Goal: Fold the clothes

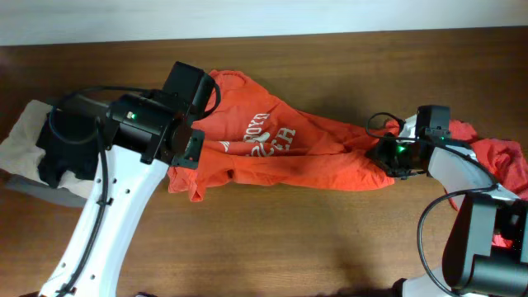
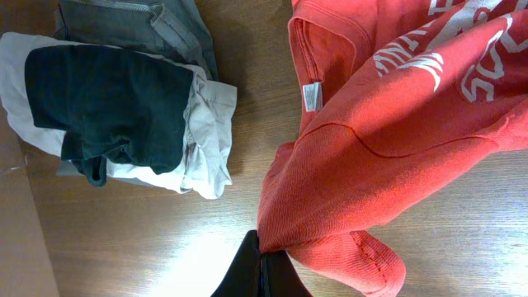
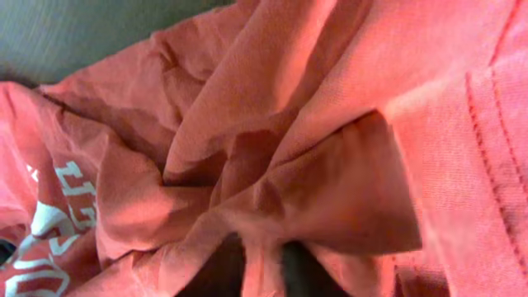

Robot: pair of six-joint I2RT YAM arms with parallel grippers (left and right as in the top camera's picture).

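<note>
A large orange-red T-shirt (image 1: 280,148) with white lettering lies stretched across the table between both arms. My left gripper (image 2: 261,247) is shut on a bunched edge of the shirt (image 2: 396,124), near its sleeve end; in the overhead view the left gripper (image 1: 190,150) is at the shirt's left end. At the shirt's right end, my right gripper (image 1: 384,153) is buried in the cloth. In the right wrist view a fold of the T-shirt (image 3: 289,124) is pinched between the dark fingers of the right gripper (image 3: 264,260). A second red garment (image 1: 505,161) lies crumpled at the far right.
A stack of folded clothes (image 2: 124,107), beige, black and grey, sits at the table's left end (image 1: 33,136), close to the left arm. Bare wooden table (image 1: 313,239) runs along the front. The right arm's cable (image 1: 429,223) loops over the table's front right.
</note>
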